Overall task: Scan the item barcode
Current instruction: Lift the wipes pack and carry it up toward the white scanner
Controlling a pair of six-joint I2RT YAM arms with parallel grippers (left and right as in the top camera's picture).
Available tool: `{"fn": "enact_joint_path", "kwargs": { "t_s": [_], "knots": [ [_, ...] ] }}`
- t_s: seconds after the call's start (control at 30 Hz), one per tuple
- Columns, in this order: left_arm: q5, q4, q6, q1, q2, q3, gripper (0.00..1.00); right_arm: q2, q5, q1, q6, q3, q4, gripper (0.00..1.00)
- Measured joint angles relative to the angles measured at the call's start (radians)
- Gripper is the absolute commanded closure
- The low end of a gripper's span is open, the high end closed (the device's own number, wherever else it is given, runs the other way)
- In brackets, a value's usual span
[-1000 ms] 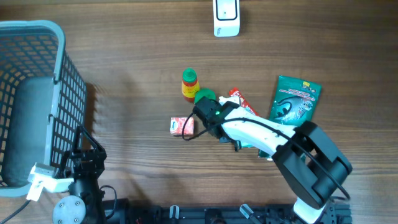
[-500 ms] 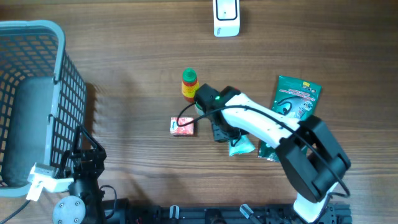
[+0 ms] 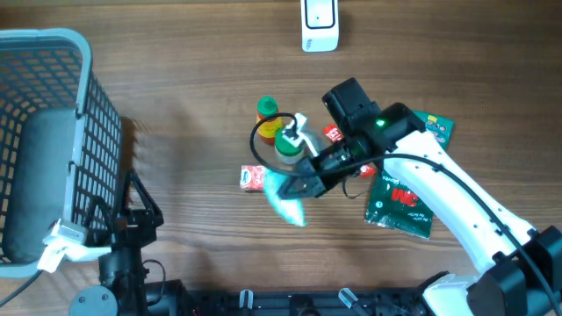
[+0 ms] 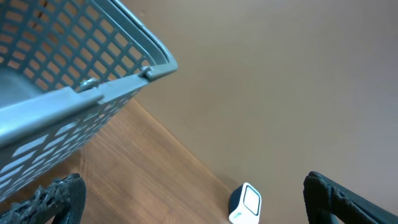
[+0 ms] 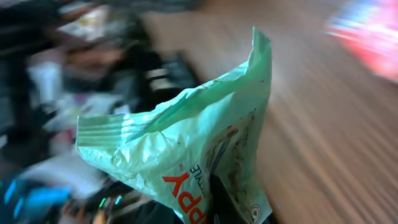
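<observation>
The pale green packet [image 3: 285,200] hung over the bench [image 3: 176,105] centre, clamped at one end in the right gripper [image 3: 307,180], just beside a small red box [image 3: 256,178]. The scanner [image 3: 319,25] stood at the far edge. The left gripper [image 4: 189,186] was spread wide, empty, near the basket [image 3: 53,132].

White right arm [image 3: 465,206], black wrist [image 3: 351,104]

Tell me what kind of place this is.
Probably a mock shop checkout on a wooden table: a white scanner, a grey shopping basket, snack packets, and a pale green bag in the right claw.
</observation>
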Motion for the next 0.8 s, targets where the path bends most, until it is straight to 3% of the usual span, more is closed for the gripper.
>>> {"fn": "enact_joint_path", "kwargs": {
  "t_s": [0.13,0.23,0.5,0.67,0.8],
  "knots": [
    [0.015,0.008,0.018,0.000,0.000,-0.039,0.00,0.000,-0.282,0.006,-0.182,0.000,0.024,0.96],
    [0.037,0.038,0.022,0.000,0.000,-0.114,0.00,0.000,-0.438,0.006,-0.220,0.000,0.090,0.96],
    [0.173,0.277,0.029,0.000,0.002,-0.336,0.00,0.000,-0.595,0.006,0.018,0.000,0.381,0.96],
    [0.204,0.321,0.031,0.000,0.002,-0.386,0.00,0.000,-0.606,0.006,0.133,0.000,0.496,0.96],
    [0.260,0.323,0.132,0.000,0.002,-0.398,0.00,0.000,-0.579,0.006,0.224,0.000,0.531,0.96]
  ]
}}
